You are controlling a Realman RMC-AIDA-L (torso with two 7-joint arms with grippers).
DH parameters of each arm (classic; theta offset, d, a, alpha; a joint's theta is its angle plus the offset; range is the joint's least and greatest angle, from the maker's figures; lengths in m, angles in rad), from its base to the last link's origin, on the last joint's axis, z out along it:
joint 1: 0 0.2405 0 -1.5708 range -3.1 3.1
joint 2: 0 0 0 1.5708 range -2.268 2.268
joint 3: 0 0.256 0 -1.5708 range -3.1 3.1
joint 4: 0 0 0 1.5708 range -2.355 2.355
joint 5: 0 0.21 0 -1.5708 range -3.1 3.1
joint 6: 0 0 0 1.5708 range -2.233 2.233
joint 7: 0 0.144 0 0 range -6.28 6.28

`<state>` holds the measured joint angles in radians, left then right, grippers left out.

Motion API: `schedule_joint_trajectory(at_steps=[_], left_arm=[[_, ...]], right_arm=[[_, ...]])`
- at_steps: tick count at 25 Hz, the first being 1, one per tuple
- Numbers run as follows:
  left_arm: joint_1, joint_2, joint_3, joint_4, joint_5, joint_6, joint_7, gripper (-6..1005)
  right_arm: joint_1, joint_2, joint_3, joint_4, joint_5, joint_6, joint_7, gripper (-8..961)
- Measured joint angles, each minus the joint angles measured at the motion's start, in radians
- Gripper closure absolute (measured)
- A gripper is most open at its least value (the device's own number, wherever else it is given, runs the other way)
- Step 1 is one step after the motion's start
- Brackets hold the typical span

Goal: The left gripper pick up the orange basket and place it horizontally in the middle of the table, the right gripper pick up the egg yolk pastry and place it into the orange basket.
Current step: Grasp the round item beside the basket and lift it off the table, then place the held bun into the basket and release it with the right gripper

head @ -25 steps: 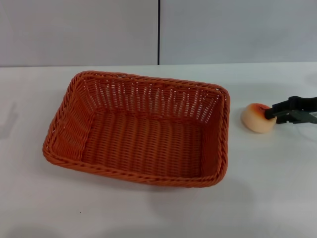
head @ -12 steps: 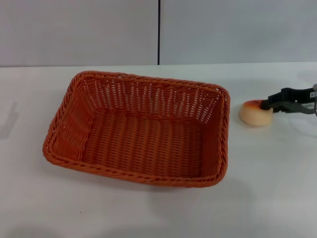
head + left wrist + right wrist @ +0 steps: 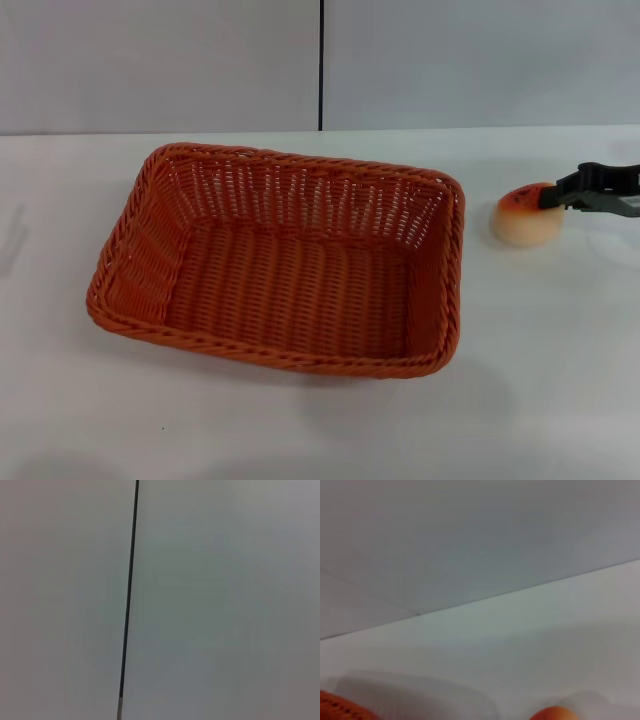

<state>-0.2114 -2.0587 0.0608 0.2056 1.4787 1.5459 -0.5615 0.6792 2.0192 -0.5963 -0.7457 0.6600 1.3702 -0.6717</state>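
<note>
Right gripper (image 3: 556, 197) in from the right edge of the head view, black fingers (image 3: 585, 181) stretched level toward the basket side and clamped on the egg yolk pastry (image 3: 524, 217) at their tips. Pastry tipped up, browned top turned toward the fingers, cream side facing down and outward; whether held just clear of the table (image 3: 560, 380) or touching it, cannot tell. Only the fingers and a short stretch of dark body visible, the rest cut off by the frame edge. Just beside the pastry, toward the robot's left and apart from it, the orange basket (image 3: 280, 262): lying flat, open side up, long side across the view, set slightly askew near the middle of the white surface, nothing inside but its own woven floor. Braided rim nearest the pastry close to it, a strip of bare white tabletop between. Behind the table, a grey wall (image 3: 160, 60) split by a thin dark vertical seam (image 3: 321, 65). In the right wrist view, a sliver of the pastry (image 3: 554, 714) at the lower edge, a corner of the basket (image 3: 340, 710) at the other lower corner, tabletop between, grey wall beyond. Left gripper out of sight in every view; left wrist view filled by the grey wall and its dark seam (image 3: 129, 590).
</note>
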Motion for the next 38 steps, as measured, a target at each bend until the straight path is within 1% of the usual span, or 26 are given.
schedule_joint_trajectory(at_steps=[5, 7, 10, 13, 17, 21, 23, 25, 30, 34, 38], left_arm=[[-0.004, 0.0, -0.002, 0.003, 0.0, 0.0, 0.0, 274], [-0.007, 0.0, -0.002, 0.003, 0.0, 0.0, -0.001, 274], [-0.012, 0.0, -0.002, 0.004, 0.0, 0.0, -0.001, 274], [-0.015, 0.001, -0.001, 0.005, 0.0, 0.0, -0.001, 274], [-0.021, 0.002, -0.001, 0.005, 0.0, 0.0, -0.002, 274], [-0.026, 0.002, -0.001, 0.005, 0.0, 0.001, -0.002, 274], [-0.028, 0.002, -0.001, 0.005, 0.0, 0.002, -0.002, 274], [-0.028, 0.002, -0.001, 0.005, 0.0, 0.006, -0.003, 274], [-0.02, 0.0, -0.001, -0.002, 0.0, 0.011, -0.007, 274], [-0.006, -0.001, -0.001, -0.007, 0.0, 0.016, -0.008, 274], [0.009, -0.001, -0.001, -0.01, 0.0, 0.023, -0.01, 274]], right_arm=[[-0.027, 0.029, 0.005, -0.103, 0.011, 0.153, 0.014, 881], [-0.049, 0.041, 0.002, -0.151, 0.033, 0.211, 0.031, 891], [-0.087, 0.052, 0.005, -0.2, 0.06, 0.266, 0.046, 899], [-0.138, 0.055, 0.025, -0.256, 0.076, 0.295, 0.055, 904], [-0.189, 0.057, 0.124, -0.322, 0.077, 0.34, 0.049, 895], [-0.203, 0.055, 0.215, -0.358, 0.082, 0.391, 0.021, 887], [-0.201, 0.053, 0.219, -0.361, 0.104, 0.408, 0.012, 883], [-0.192, 0.053, 0.19, -0.358, 0.139, 0.416, 0.01, 878], [-0.157, 0.053, 0.079, -0.362, 0.242, 0.419, 0.027, 868], [-0.114, 0.048, 0.01, -0.366, 0.328, 0.42, 0.048, 859], [-0.062, 0.047, -0.05, -0.35, 0.363, 0.409, 0.053, 851]])
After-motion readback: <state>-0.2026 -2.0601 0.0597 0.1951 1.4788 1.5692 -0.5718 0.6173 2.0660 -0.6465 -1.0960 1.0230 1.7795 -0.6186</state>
